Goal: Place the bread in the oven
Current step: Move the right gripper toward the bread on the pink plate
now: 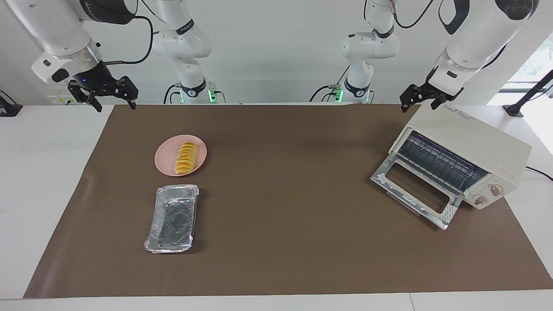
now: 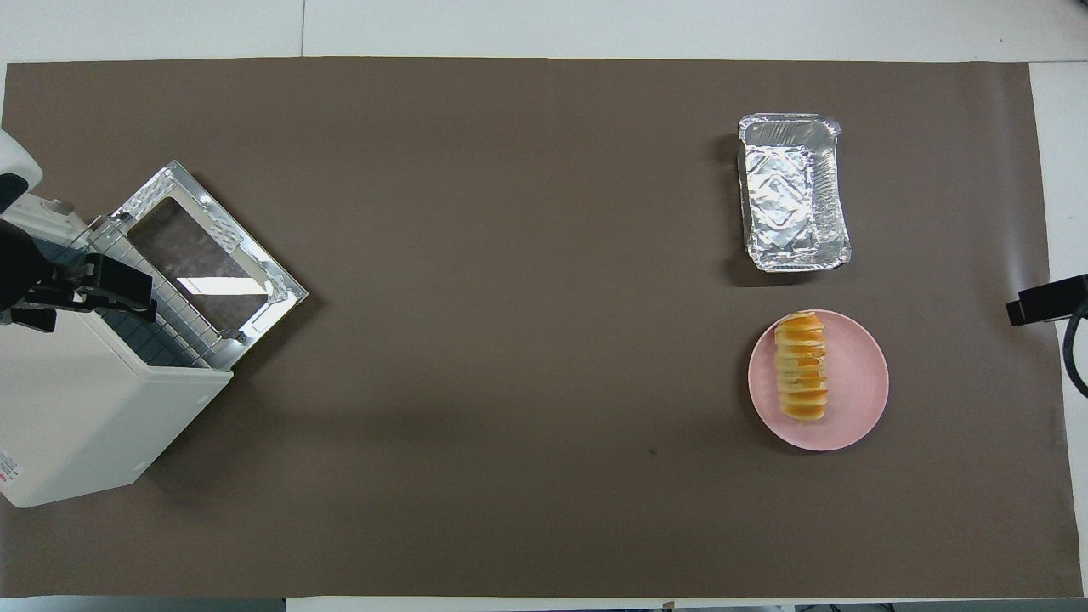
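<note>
**Bread on its plate, oven door down, both arms waiting high**

A brown mat (image 1: 281,203) covers most of the white table (image 1: 39,172), leaving bare white strips along its edges. The wide middle of the mat, between the oven and the plate, holds nothing.

The oven (image 1: 466,147) sits at the left arm's end of the table, turned at an angle, its back corner off the mat on the white top. Its glass door (image 1: 414,190) lies dropped flat onto the mat, and the wire rack (image 1: 436,166) shows inside.

Toward the right arm's end, a foil tray (image 1: 173,218) rests well in from the mat's edge. Just beside it, nearer to the robots and not touching it, is a pink plate (image 1: 166,157) with the bread (image 1: 185,157) lying on it, well apart from the oven.

The left gripper (image 1: 425,101) hangs over the oven's open front, jaws spread, holding nothing. The right gripper (image 1: 113,103) hangs over the mat's edge at its own end, jaws spread too, also holding nothing. Both arms wait.
</note>
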Robot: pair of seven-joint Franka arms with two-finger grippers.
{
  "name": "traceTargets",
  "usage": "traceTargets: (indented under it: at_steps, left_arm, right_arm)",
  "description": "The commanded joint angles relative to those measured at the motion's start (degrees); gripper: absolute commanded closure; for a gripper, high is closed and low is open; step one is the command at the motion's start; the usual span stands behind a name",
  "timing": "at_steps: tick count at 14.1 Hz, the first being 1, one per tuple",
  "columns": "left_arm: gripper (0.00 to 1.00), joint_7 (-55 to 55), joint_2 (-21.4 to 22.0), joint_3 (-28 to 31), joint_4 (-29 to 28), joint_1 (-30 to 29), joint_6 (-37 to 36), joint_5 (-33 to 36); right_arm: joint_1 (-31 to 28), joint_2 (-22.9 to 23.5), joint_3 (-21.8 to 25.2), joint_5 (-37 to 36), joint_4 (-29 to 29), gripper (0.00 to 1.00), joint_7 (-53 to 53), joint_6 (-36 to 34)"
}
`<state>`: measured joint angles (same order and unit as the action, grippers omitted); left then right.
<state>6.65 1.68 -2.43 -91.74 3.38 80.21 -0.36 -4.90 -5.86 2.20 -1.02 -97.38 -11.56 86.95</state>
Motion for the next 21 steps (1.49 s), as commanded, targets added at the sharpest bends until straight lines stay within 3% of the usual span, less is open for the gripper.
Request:
traceTargets:
  at_steps: [1,10,13,16,21]
  left_arm:
    - [0.00,0.3,1.0,-0.1,-0.5,-0.6,-0.1,-0.9]
    - [0.00,0.3,1.0,-0.1,-0.5,-0.6,-0.1,-0.9]
    - [0.00,0.3,1.0,-0.1,-0.5,-0.6,-0.1,-0.9]
    - [0.00,0.3,1.0,-0.1,-0.5,-0.6,-0.1,-0.9]
    - [0.00,0.3,1.0,-0.1,-0.5,-0.6,-0.1,-0.9]
  right_arm:
    - [-1.2,-0.5,-0.4,0.4,-0.4,0.00,-0.7,0.6]
    - [-0.5,-1.8,-1.2,0.2,-3.2,0.00,0.5,1.2]
    - [3.7,-5.9,-1.5,0.3,-13.7,0.00,8.5,8.7]
    - [8.3,-7.0,-1.6,0.5,-23.9,0.00,14.6,19.0]
    - [9.6,-3.5,-1.7,0.5,-35.1,0.00,15.7,35.4]
